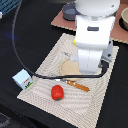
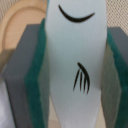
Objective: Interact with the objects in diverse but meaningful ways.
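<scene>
White piece: white elongated piece (image 2: 75, 65) sits clamped between green pads (image 2: 40, 75) of the hand (image 2: 74, 75), above the tan plate (image 1: 68, 67).
Advice: lift straight, avoiding the red pepper (image 1: 57, 92).

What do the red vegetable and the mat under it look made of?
Red vegetable: probably glossy plastic, since it shows bright highlights. Mat: seems woven fabric, matte beige with a fine weave texture, though the picture is too coarse to be sure.
</scene>
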